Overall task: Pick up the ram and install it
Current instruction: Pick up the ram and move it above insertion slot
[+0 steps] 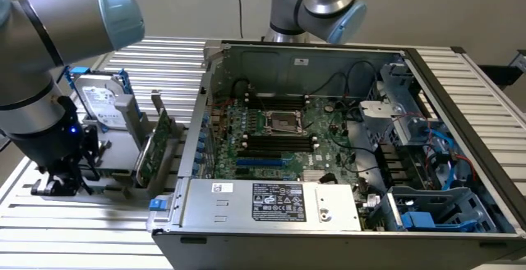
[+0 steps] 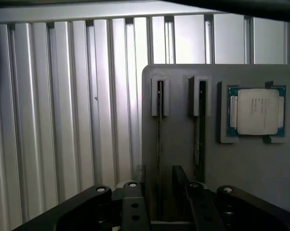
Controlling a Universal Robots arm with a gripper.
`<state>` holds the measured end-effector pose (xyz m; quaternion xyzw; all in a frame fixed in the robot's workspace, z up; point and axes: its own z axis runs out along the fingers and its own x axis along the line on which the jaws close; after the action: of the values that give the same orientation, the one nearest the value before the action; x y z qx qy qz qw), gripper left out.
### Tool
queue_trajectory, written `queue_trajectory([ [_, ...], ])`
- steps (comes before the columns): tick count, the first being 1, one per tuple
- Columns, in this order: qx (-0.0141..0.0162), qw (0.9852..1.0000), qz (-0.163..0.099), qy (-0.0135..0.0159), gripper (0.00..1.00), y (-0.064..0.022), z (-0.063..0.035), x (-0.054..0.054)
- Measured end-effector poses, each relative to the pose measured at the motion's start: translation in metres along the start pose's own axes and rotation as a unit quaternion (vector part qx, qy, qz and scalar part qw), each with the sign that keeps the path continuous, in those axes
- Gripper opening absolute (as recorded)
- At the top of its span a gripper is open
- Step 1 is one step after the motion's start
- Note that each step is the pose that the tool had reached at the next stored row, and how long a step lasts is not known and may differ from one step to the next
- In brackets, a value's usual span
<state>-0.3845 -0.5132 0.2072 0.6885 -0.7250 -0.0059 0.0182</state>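
Wrist view: jaws part open, straddling the ram (image 2: 160, 139).

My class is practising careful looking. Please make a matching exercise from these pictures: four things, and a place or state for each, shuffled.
Things
1. processor chip
2. hard drive
3. power supply
4. gripper

Places or states
A. inside the computer case
B. open, close to the grey holder
C. lying flat in a recess of the grey holder
D. standing upright outside the computer case

Pairs: 1-C, 2-D, 3-A, 4-B
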Motion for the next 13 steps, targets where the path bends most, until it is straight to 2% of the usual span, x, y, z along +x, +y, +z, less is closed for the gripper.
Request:
queue_trajectory([
  [4, 0.0, 1.0, -0.002, 0.0001, 0.36, -0.0001, 0.0044, -0.0001],
  [13, 0.0002, 0.9999, -0.012, 0.0004, 0.36, -0.0003, 0.007, -0.0002],
])
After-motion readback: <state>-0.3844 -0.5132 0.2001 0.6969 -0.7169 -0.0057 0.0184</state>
